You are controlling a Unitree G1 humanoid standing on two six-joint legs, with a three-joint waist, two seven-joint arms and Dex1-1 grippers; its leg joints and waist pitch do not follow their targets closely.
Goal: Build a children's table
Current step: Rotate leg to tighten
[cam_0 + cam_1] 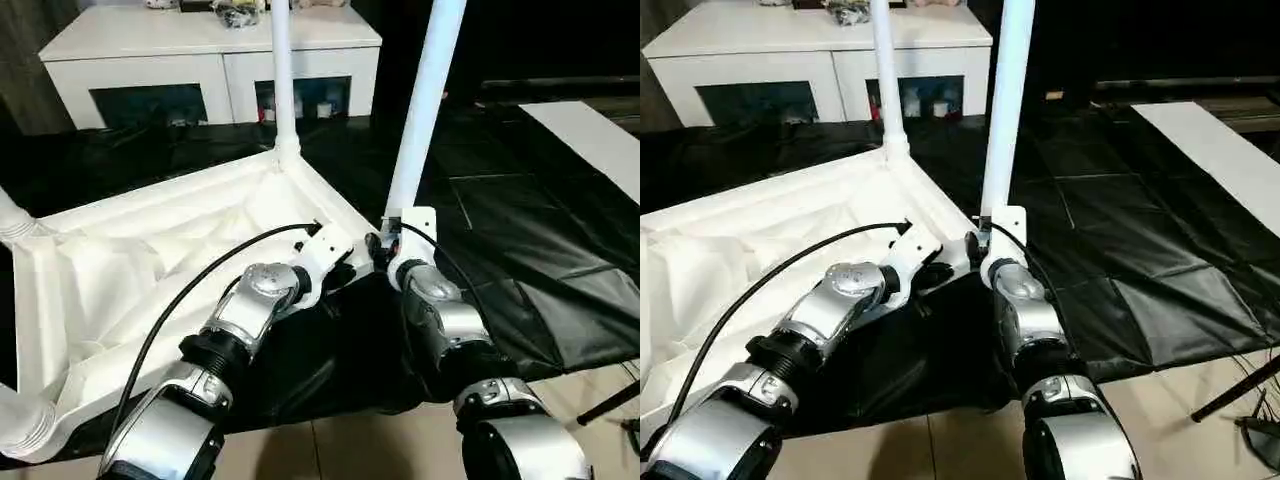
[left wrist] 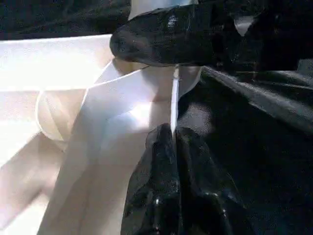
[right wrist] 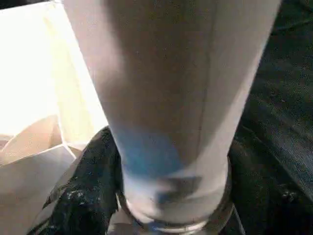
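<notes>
The white tabletop (image 1: 150,260) lies upside down on a black sheet, ribbed underside up. One white leg (image 1: 283,70) stands upright in the far corner socket. A second leg (image 1: 425,100) rises, slightly tilted, from the near right corner, its foot in the socket ring (image 3: 171,223). My right gripper (image 1: 385,240) is closed around this leg just above the socket, one black finger (image 3: 88,171) against it. My left gripper (image 1: 348,268) is shut on the thin rim (image 2: 174,98) of the tabletop beside that same corner. Two more leg bases (image 1: 10,222) (image 1: 25,425) show at the left corners.
A white cabinet (image 1: 210,50) with glass doors stands behind the tabletop. The black sheet (image 1: 520,230) covers the table to the right, with a white panel (image 1: 590,130) lying at the far right. A dark stand leg (image 1: 610,402) crosses the tiles at the lower right.
</notes>
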